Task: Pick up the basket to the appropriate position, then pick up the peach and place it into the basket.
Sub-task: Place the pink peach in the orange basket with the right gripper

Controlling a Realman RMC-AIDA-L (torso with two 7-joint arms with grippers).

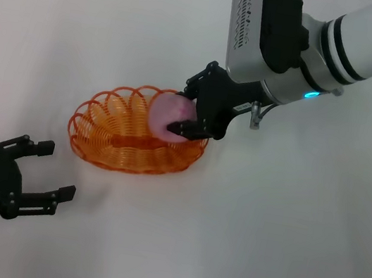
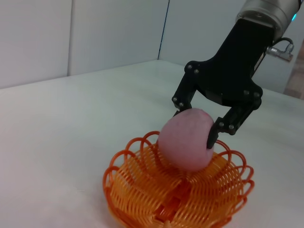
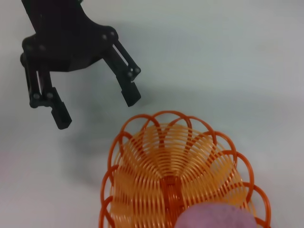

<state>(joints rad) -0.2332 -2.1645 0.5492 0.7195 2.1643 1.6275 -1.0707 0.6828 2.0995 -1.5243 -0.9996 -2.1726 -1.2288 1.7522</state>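
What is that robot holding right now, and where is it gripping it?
The right gripper holds the peach by its opposite sides, over the basket. The left gripper is open, holding nothing.

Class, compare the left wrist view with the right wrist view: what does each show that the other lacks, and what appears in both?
Only the left wrist view shows the right tool closed around the peach just above the basket, plus walls behind the table. Only the right wrist view shows the left tool, open and empty, beside the basket's far end. Both show the orange basket, the pink peach and the white table.
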